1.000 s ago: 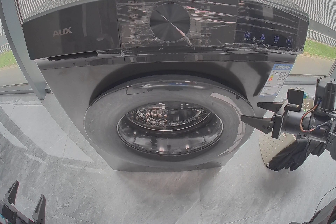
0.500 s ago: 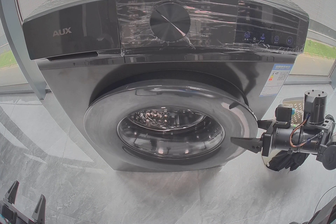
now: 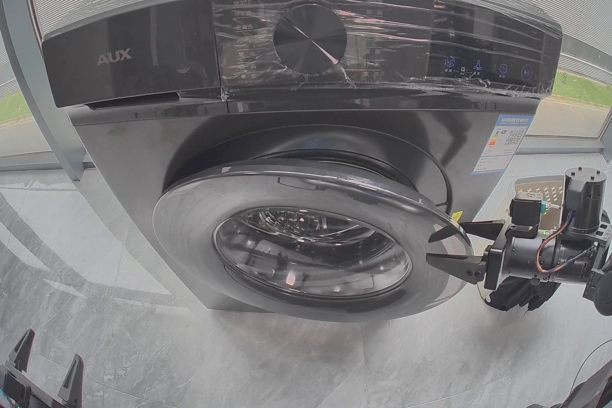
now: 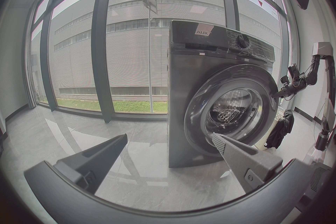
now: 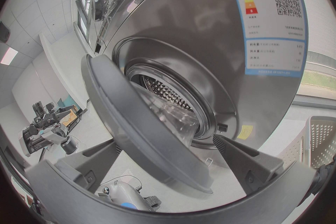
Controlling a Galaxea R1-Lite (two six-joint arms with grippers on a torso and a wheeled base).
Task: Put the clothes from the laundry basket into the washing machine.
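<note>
The grey washing machine (image 3: 159, 135) stands in front of me, its round door (image 3: 191, 224) swung partly out from the right edge. My right gripper (image 3: 446, 243) is open, with its fingers on either side of that door edge (image 5: 133, 123). Behind the door the steel drum (image 5: 164, 91) is visible. A white perforated laundry basket (image 3: 542, 189) sits on the floor to the machine's right, and dark clothes (image 3: 516, 294) hang over its side below my right arm. My left gripper (image 3: 48, 358) is open and holds nothing, low at the near left, well away from the machine (image 4: 182, 95).
Grey tiled floor (image 3: 306, 358) stretches in front of the machine. Tall windows (image 4: 133, 42) run behind and left of it. A white wall (image 4: 315, 95) stands close on the right, past the basket.
The door has gone from shut to ajar, its right edge swinging out toward me. My right gripper moved down and nearer with the door edge. The left gripper has stayed open.
</note>
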